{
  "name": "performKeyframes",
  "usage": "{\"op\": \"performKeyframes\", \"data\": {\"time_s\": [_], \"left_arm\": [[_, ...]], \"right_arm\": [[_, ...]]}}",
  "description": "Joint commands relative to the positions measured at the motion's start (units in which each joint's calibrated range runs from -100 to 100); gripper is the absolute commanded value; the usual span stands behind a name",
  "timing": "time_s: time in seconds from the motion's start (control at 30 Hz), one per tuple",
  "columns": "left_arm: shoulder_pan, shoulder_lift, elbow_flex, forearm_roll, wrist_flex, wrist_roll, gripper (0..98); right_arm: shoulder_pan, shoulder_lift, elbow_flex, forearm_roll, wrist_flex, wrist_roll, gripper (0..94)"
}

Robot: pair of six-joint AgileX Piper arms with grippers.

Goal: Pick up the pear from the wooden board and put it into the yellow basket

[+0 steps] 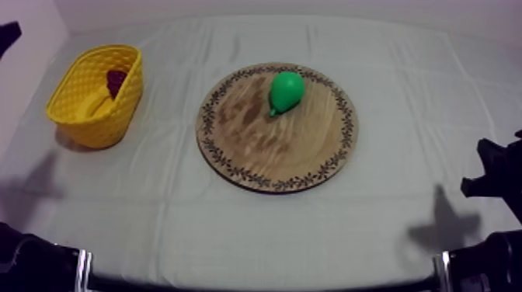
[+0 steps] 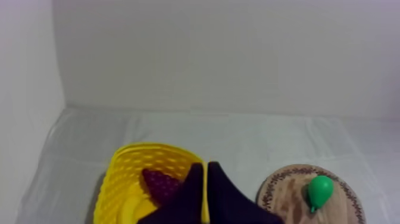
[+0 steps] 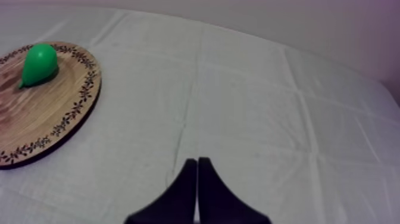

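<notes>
A green pear (image 1: 285, 91) lies on its side on the far part of the round wooden board (image 1: 264, 147) at mid table. The yellow basket (image 1: 97, 128) stands at the far left, apart from the board. My left gripper (image 2: 205, 173) is shut on nothing, its fingers a narrow wedge high above the table, away from the basket (image 2: 119, 173), with the board (image 2: 286, 193) and pear (image 2: 320, 190) off to the side. My right gripper (image 3: 197, 164) is shut and empty over bare cloth, well away from the board (image 3: 41, 113) and the pear (image 3: 38, 64).
Inside the basket lie a banana (image 1: 97, 105) and a dark bunch of grapes (image 1: 116, 80), the grapes (image 2: 159, 182) well away from my left fingers. My right arm (image 1: 493, 175) sits low at the right edge. A pale wall runs behind the table.
</notes>
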Motion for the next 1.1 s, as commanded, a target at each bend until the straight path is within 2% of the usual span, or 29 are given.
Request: {"op": "performKeyframes", "data": {"time_s": [0.0, 0.2, 0.37, 0.57, 0.73, 0.93, 1.07], "left_arm": [[1.50, 7.78, -12.09, 0.23, 2.01, -0.47, 0.0], [6.02, 19.01, -26.24, 0.55, 6.33, -1.71, 0.0], [10.08, 28.74, -37.31, -0.10, 10.44, -1.54, 0.0], [15.48, 40.15, -46.39, -2.79, 13.33, 0.61, 0.0], [18.44, 49.00, -50.68, -3.91, 15.16, 1.75, 0.0], [22.20, 57.97, -52.39, -7.23, 16.87, 4.60, 0.0], [24.12, 63.82, -53.93, -8.79, 18.37, 6.16, 0.0]], "right_arm": [[-0.03, 0.01, 0.05, 0.00, -0.02, 0.01, 0.5], [-0.03, 0.01, 0.05, 0.00, -0.02, 0.01, 0.5], [-0.03, 0.01, 0.05, 0.00, -0.02, 0.01, 0.5], [-0.03, 0.01, 0.05, 0.00, -0.02, 0.00, 0.5], [-0.03, 0.01, 0.05, 0.00, -0.02, 0.01, 0.5], [-0.03, 0.01, 0.05, 0.00, -0.02, 0.01, 0.5], [-0.03, 0.01, 0.05, 0.00, -0.02, 0.01, 0.5]]}}
